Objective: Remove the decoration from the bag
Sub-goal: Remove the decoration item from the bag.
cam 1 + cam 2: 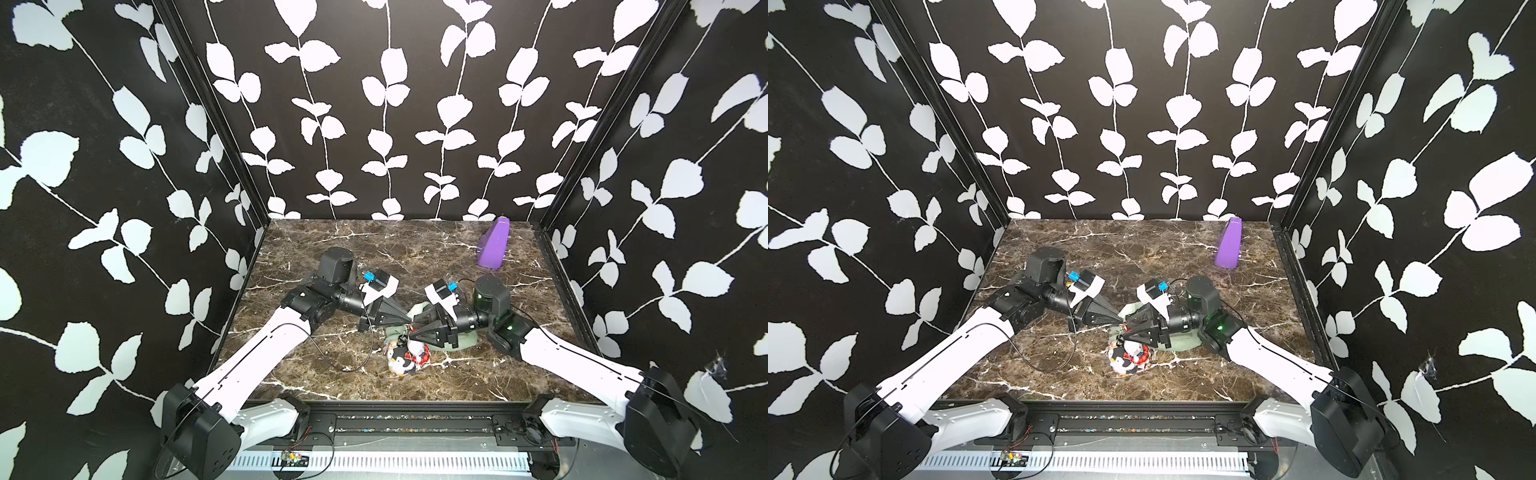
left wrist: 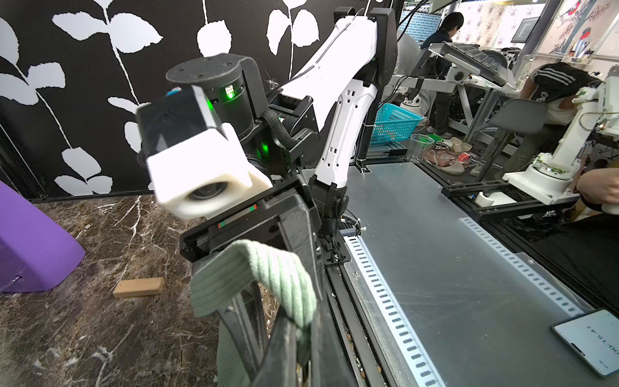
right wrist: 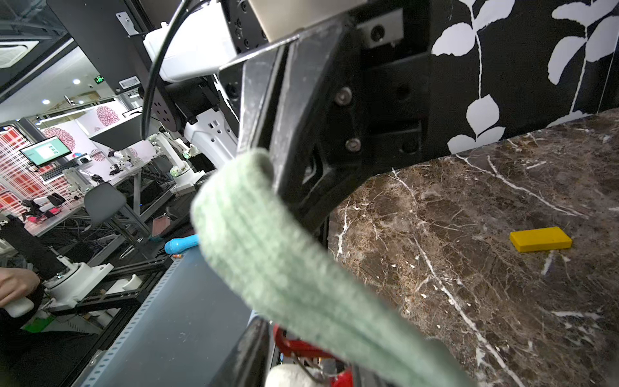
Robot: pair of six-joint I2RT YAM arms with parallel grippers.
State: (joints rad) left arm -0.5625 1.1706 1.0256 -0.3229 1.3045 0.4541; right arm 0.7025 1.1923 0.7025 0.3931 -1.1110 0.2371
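Low, left fingers (image 1: 390,318) opposite right fingers (image 1: 428,332), over the bag (image 1: 465,341).

Timer digits "15:41" on phone (image 2: 589,345) screen

Light falls evenly from above in both top views. The marble tabletop (image 1: 415,249) is bright enough, and only faint, soft shadows lie on it near the left claw (image 1: 405,322) and the right claw (image 1: 413,328). The walls bend outward at the picture edges. In the right wrist view the green strap (image 3: 284,268) close to the claw is blurred, while the tabletop beyond it is sharp. In the left wrist view the white camera housing (image 2: 201,174) beyond the claw is smeared, and a pale sheen lies on the metal plate (image 2: 435,251).
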